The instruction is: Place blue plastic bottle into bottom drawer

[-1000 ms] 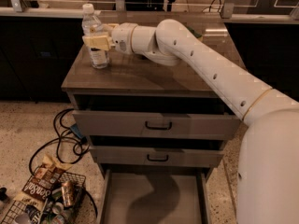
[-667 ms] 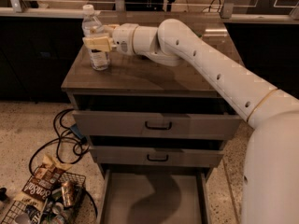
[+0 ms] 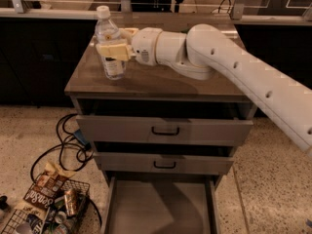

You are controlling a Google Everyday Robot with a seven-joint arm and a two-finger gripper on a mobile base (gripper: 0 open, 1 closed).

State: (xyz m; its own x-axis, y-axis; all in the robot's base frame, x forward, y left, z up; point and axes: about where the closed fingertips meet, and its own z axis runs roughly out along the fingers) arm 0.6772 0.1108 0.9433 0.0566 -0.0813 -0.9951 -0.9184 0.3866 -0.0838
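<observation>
Our gripper point(image 3: 113, 50) is clenched around the middle of the blue plastic bottle point(image 3: 113, 68), its pale fingers point(image 3: 106, 49) crossing the label. The bottle stands upright at the front left part of the cabinet top point(image 3: 165, 84), and we cannot tell whether its base rests there or is just clear of it. The bottom drawer point(image 3: 161, 206) is pulled out below, well apart from the bottle, with a plain bare floor. We judge the risks to be the smooth, thin-walled plastic slipping or tilting in the grip, and the bottle clipping the two upper drawers point(image 3: 165, 129) on the way down. The top is dark and slightly glossy. A speckled floor point(image 3: 273, 179) holds black cables point(image 3: 63, 145) and a wire basket point(image 3: 34, 216) of cans and packets.
</observation>
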